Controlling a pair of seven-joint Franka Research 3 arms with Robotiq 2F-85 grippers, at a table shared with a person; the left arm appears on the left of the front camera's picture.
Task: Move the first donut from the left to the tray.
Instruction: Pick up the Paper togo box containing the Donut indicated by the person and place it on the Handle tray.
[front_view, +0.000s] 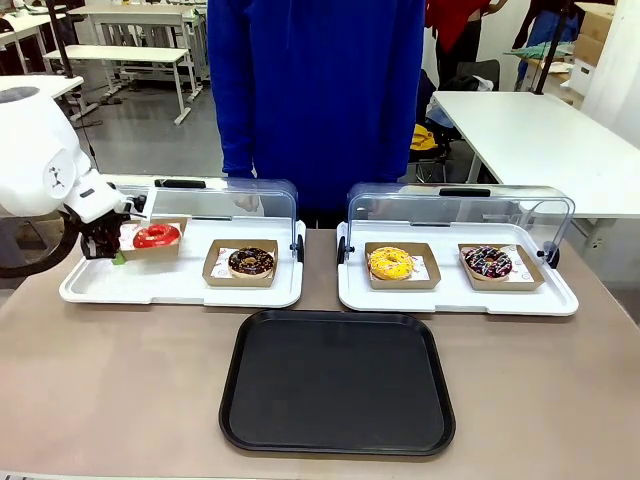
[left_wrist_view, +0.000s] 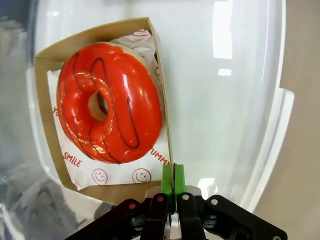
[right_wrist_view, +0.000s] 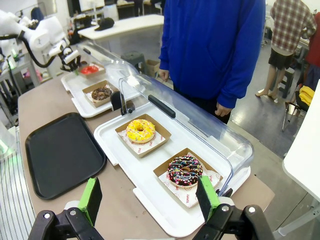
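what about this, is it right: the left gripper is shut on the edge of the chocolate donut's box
Wrong donut. The left gripper is shut on the edge of the box holding the red donut, as the left wrist view shows. The chocolate donut sits untouched in the front view.

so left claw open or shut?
Shut: left claw pads pinch the donut box wall.
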